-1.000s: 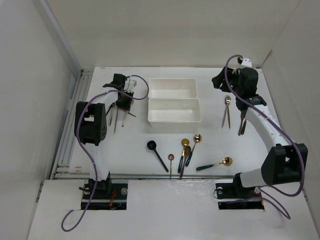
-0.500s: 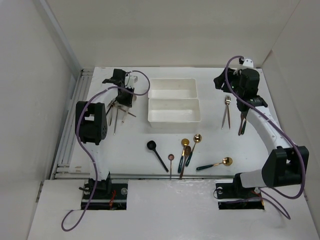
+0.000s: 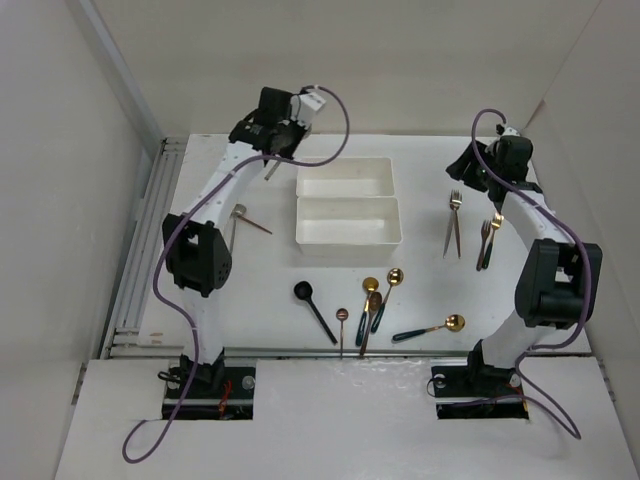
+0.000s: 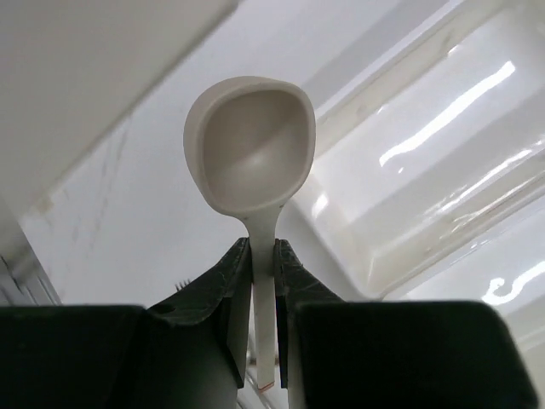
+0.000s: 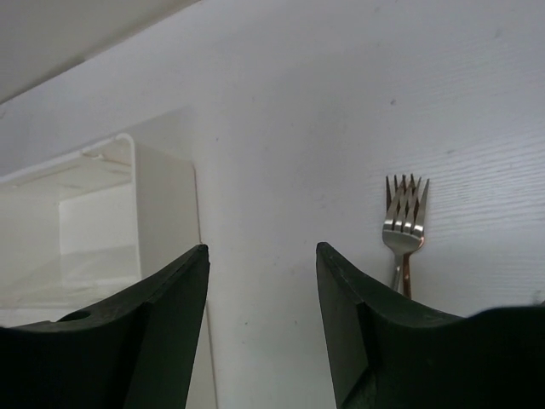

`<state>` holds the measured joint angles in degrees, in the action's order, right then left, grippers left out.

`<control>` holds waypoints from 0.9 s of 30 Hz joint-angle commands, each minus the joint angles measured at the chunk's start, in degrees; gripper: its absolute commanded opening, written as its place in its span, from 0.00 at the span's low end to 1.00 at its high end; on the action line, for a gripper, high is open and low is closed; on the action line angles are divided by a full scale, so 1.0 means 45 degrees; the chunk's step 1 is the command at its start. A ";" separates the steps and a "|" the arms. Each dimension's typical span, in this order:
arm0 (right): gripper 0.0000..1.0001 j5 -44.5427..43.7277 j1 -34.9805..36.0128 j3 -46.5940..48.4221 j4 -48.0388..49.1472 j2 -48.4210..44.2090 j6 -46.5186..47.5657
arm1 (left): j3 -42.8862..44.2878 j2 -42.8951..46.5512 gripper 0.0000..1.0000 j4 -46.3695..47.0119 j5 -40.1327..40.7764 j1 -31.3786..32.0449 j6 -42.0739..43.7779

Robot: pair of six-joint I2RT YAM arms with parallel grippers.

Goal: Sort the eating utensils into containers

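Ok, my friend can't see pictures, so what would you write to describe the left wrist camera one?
A pale spoon stands bowl-up, its thin handle pinched in the dark left hand at the bottom of the picture. Behind it, to the right, a shiny white bin sits on a white table.
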<state>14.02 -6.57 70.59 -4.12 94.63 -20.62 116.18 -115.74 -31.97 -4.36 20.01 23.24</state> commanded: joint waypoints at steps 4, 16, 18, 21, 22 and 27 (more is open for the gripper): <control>0.58 0.1201 0.0073 0.0722 0.0173 0.0280 -0.0652 | 0.0259 -0.0588 0.00 0.2971 0.0324 0.1899 0.3562; 0.65 -0.0047 0.0073 -0.0723 0.0173 -0.0892 -0.0652 | -0.0641 -0.2131 0.00 0.6166 0.0168 0.3287 0.4678; 0.67 -0.0243 -0.0063 -0.0860 0.0037 -0.1029 -0.0652 | -0.0759 -0.2131 0.01 0.5758 -0.0123 0.3288 0.4426; 0.68 -0.0536 -0.0180 -0.0862 -0.0548 -0.1146 -0.0652 | -0.0914 -0.2131 0.05 0.5289 -0.0301 0.3288 0.4268; 0.68 -0.0750 -0.0181 -0.0862 -0.0704 -0.1146 -0.0652 | -0.1051 -0.2131 0.07 0.5287 -0.0301 0.3404 0.4152; 0.70 -0.1864 -0.0181 -0.0745 -0.1563 -0.1146 -0.0906 | -0.1169 -0.2131 0.14 0.4896 -0.0301 0.3522 0.3858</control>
<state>10.07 -7.07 67.00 -8.97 91.55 -23.62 111.83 -128.01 -9.58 -4.51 35.16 41.95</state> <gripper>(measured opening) 0.703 0.139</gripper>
